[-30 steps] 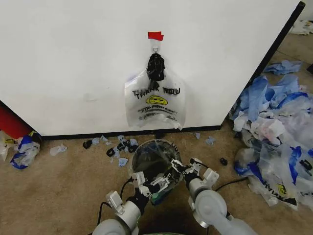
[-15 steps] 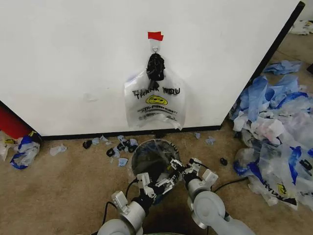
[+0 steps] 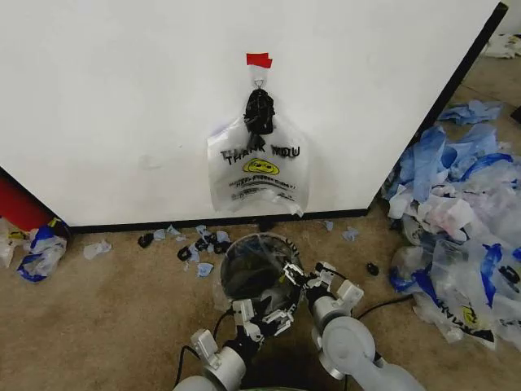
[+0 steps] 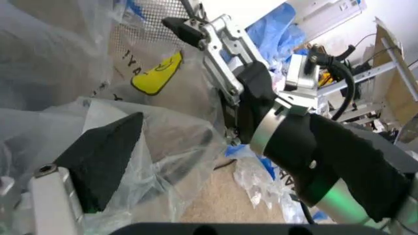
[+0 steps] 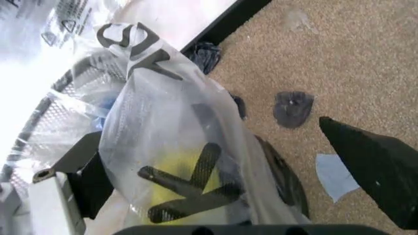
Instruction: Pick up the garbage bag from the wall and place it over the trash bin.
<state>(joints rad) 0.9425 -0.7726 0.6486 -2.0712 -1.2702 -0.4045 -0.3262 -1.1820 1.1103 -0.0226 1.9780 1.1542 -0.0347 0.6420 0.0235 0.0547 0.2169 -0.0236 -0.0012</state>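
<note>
garbage bag (image 3: 259, 167): 1, on wall (image 3: 122, 98) ahead | trash bin (image 3: 248, 265): 1, at both pincers | left pincer (image 3: 273, 319) released | right pincer (image 3: 299, 277) released, astride bin's plastic liner (image 5: 176, 147)

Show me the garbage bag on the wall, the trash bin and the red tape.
garbage bag (image 3: 259, 171): head view, printed front.
trash bin (image 3: 241, 273): head view, inside wall.
red tape (image 3: 259, 59): head view, middle.

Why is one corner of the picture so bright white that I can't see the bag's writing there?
In the right wrist view, the white wall and the garbage bag hanging on it are overexposed, washing that corner out. In the left wrist view, the near black finger looks soft and blurry. In the head view, the garbage bag on the wall is evenly lit, lettering clear.
</note>
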